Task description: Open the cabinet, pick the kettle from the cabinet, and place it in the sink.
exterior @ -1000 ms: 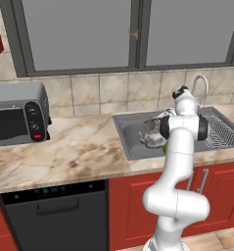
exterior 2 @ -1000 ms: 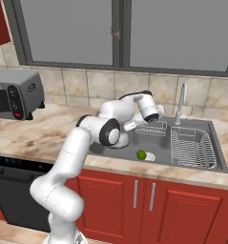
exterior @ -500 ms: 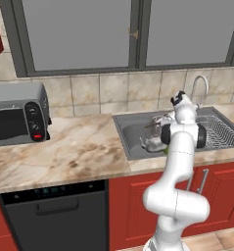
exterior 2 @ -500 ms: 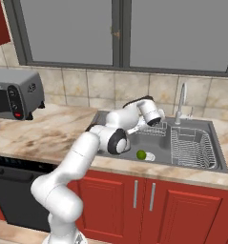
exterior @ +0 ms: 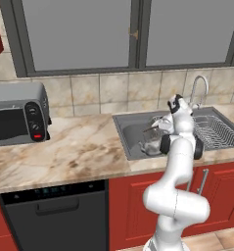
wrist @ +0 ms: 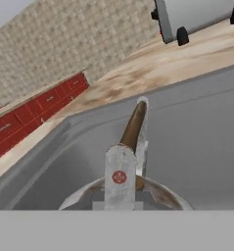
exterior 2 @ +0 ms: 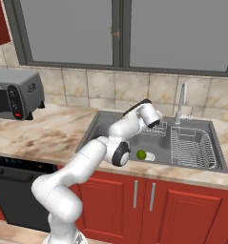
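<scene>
Marble counter (exterior: 74, 147) under a wide grey window (exterior: 133, 32), tiled wall behind. Sink (exterior: 130, 139) is set into the counter right of centre and serves as the landmark.

- Kettle (exterior: 152, 142): inside the sink, over the left part of the basin. Silvery body, dark-brown arched handle (wrist: 133, 125) pointing up toward the hand. Can't tell whether its base touches the sink floor.
- Gripper (exterior: 160, 128): clamped tight on the kettle handle; in the hand view one light finger (wrist: 120, 179) sits across the brown arch, lid dome just beyond it. Hand is over the basin, arm reaching in from the front edge of the sink.
- Wire rack (exterior 2: 191, 147): right half of the sink, well apart from the kettle.
- Faucet (exterior 2: 181, 100): curved, chrome, at the back rim of the sink, just behind the rack.
- Small green round item (exterior 2: 141, 154) on the sink floor near the front wall, with a pale piece beside it; too small to identify.
- Toaster oven (exterior: 18, 115): on the counter far left of the sink.
- Dishwasher front (exterior: 55, 215): black, below the counter left of the sink.
- Red cupboard doors (exterior 2: 153, 205) with silver handles under the sink.
</scene>
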Robot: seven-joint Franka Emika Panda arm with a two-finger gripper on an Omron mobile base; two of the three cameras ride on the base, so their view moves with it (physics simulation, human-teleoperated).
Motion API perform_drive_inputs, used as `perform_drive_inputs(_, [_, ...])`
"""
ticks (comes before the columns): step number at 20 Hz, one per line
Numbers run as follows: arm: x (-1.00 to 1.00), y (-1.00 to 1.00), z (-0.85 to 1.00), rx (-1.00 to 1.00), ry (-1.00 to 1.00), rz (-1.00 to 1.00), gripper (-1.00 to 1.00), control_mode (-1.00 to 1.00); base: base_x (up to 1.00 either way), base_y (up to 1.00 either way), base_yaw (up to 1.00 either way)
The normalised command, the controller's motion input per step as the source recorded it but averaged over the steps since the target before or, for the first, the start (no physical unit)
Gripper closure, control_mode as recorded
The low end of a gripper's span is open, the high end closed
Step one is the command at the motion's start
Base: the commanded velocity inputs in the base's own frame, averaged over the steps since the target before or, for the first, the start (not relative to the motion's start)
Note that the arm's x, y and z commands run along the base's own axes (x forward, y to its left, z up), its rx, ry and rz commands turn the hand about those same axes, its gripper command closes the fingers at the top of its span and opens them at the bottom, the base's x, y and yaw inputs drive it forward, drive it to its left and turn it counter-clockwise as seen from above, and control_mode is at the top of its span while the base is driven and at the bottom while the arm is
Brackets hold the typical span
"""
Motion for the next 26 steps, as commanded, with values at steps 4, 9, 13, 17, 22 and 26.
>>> perform_drive_inputs(4, [0.23,-0.05,-0.18,0.07,0.0,0.21,1.0,-1.0,0.0,0.0,0.0])
perform_drive_inputs(9, [0.27,-0.09,-0.11,0.11,-0.05,0.21,1.0,-1.0,0.0,0.0,0.0])
perform_drive_inputs(13, [0.3,-0.1,-0.17,0.1,-0.02,0.17,1.0,-1.0,0.0,0.0,0.0])
perform_drive_inputs(17, [0.39,-0.16,-0.07,0.1,0.0,0.1,1.0,-1.0,0.0,0.0,0.0])
perform_drive_inputs(22, [0.45,-0.2,-0.03,0.07,0.0,0.02,1.0,-1.0,0.0,0.0,0.0])
perform_drive_inputs(26, [0.41,-0.15,-0.17,0.0,0.0,0.0,1.0,-1.0,0.0,0.0,0.0])
